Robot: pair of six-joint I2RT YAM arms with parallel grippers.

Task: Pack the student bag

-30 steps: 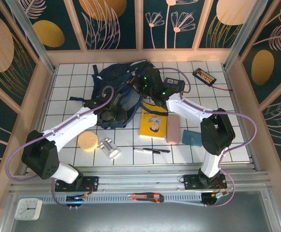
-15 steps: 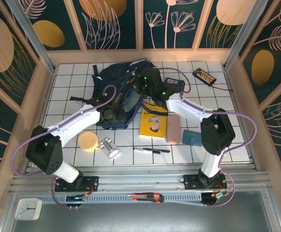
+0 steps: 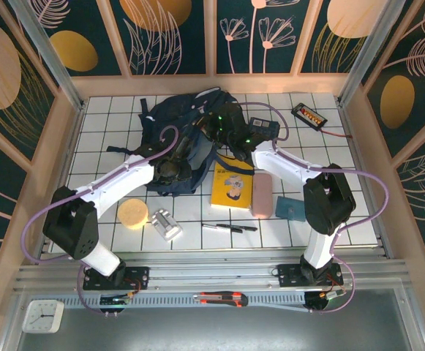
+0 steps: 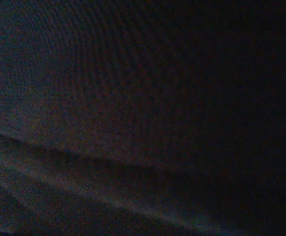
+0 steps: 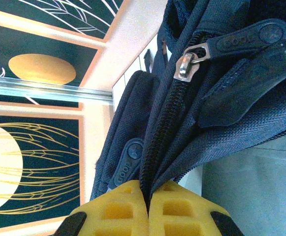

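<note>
Top view: navy backpack (image 3: pixel 170 121) laid at far centre-left of tiled counter (image 3: pixel 110 146). Left fingers (image 3: pixel 172 167) sunk into its near folds; spread cannot be told. Right fingers (image 3: pixel 213 133) set on its right edge. Yellow book (image 3: pixel 232 187) just beside backpack; cover print too small to be read.

Left wrist view: dark creased backpack fabric seen close.

Right wrist view: yellow right fingers pinched shut on backpack fabric along zip (image 5: pixel 167 113). Rubber pull tab (image 5: pixel 241 42) embossed, seemingly "cool".

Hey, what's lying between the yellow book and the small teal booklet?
A pink case lies between the yellow book and the teal booklet, in the top external view.
</note>
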